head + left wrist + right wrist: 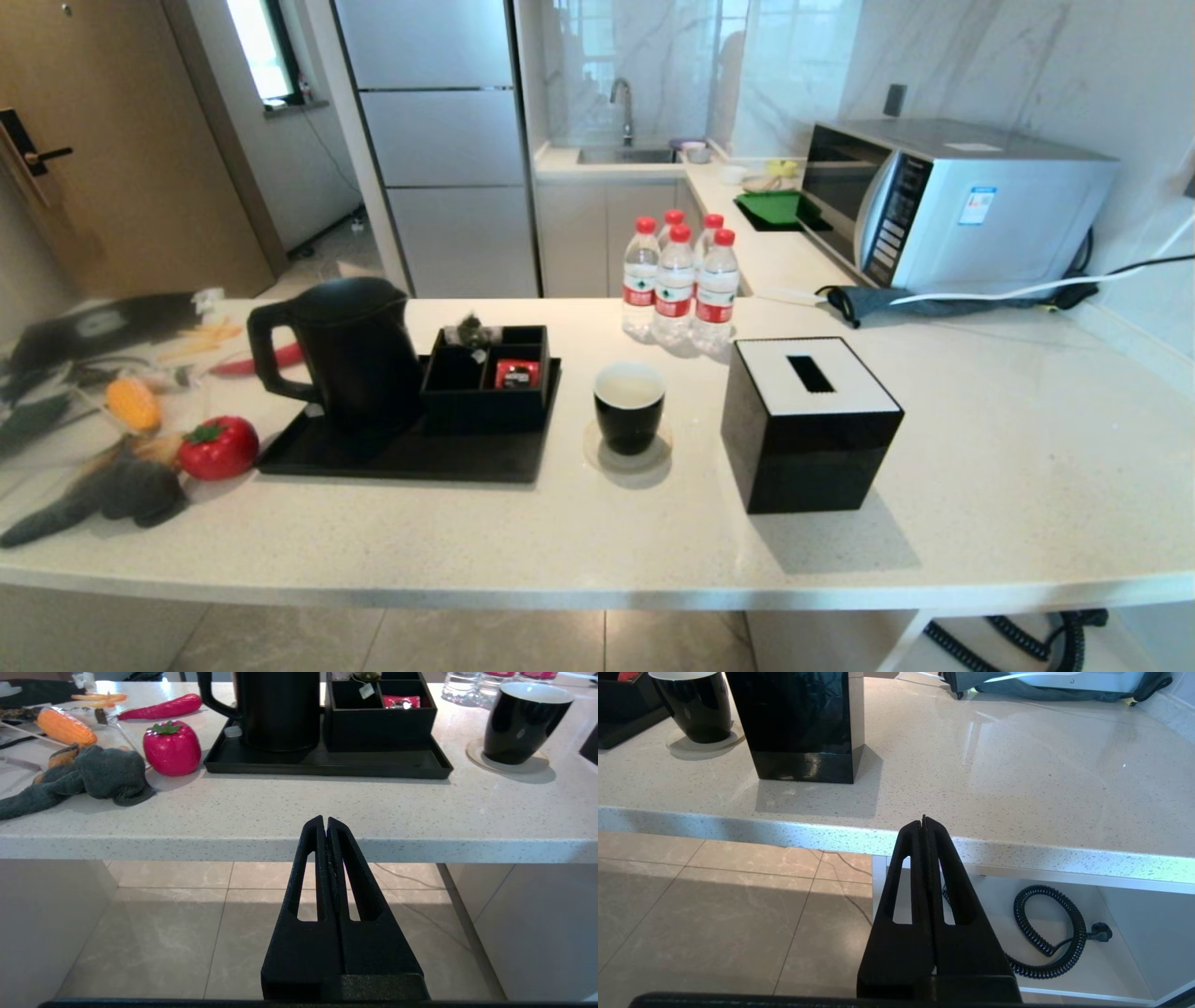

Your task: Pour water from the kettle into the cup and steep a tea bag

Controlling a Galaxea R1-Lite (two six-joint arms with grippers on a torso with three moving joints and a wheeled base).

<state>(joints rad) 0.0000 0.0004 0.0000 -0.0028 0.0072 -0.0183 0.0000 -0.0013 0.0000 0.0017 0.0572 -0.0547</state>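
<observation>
Head view shows the task not yet begun, as far as I can judge: the matte black electric kettle with its big loop handle (341, 353) stands upright on the flat black rectangular tray (392, 457) toward the left part of the white speckled stone tabletop (980, 448), handle turned to the left end, lid on. Touching it on the tray is the black compartmented organiser box (485, 392); the small translucent tea bag of dark leaves (473, 331) lies in its far left compartment, a small red packet (516, 373) in another. The small glossy black handleless cup with a white inside (629, 407) sits on a pale round coaster (627, 457) just beside the tray, between it and the black cube tissue box with a white top (808, 425). Whether the cup already holds water cannot be told. Neither arm appears here; in the wrist views the left gripper (325, 822) and the right gripper (924, 822) both hang off the near edge of the tabletop, above its level, jaws clenched on nothing. Everything remains: lifting the kettle, pouring, then moving the tea bag into the cup.
</observation>
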